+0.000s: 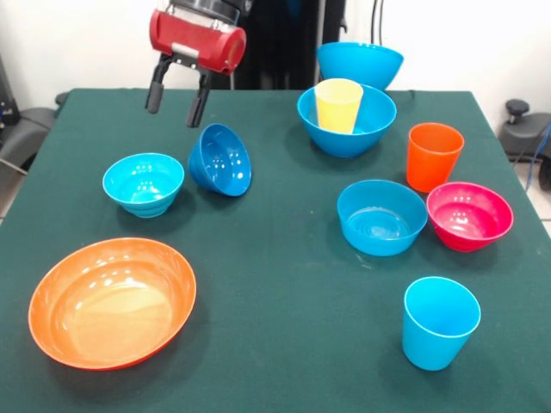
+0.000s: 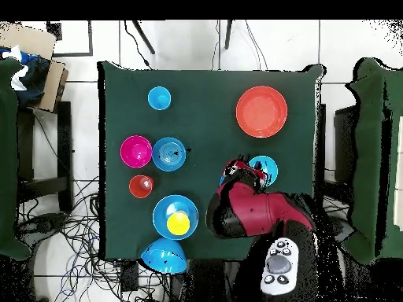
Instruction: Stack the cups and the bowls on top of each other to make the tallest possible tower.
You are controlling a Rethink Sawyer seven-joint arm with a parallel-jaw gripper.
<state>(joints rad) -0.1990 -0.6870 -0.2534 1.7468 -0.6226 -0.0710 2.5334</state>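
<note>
My gripper [image 1: 176,101] hangs open and empty just above and left of the small dark blue bowl [image 1: 221,159], which lies tipped on its side. Beside it stands the cyan bowl [image 1: 144,183] [image 2: 263,167]. The wide orange bowl [image 1: 113,301] [image 2: 262,111] sits near the front left. The yellow cup [image 1: 337,105] [image 2: 178,223] stands inside a large blue bowl [image 1: 348,131] [image 2: 160,211]. Another large blue bowl [image 1: 360,64] [image 2: 163,257] sits at the far edge. The orange cup [image 1: 433,156] [image 2: 141,186], magenta-red bowl [image 1: 469,215] [image 2: 135,151], medium light blue bowl [image 1: 381,216] [image 2: 168,153] and light blue cup [image 1: 439,322] [image 2: 159,98] stand on the right.
The green cloth table [image 1: 275,284] holds everything; its edges drop off on all sides. In the overhead view the red arm [image 2: 248,211] covers the dark blue bowl. Chairs and cables lie around the table.
</note>
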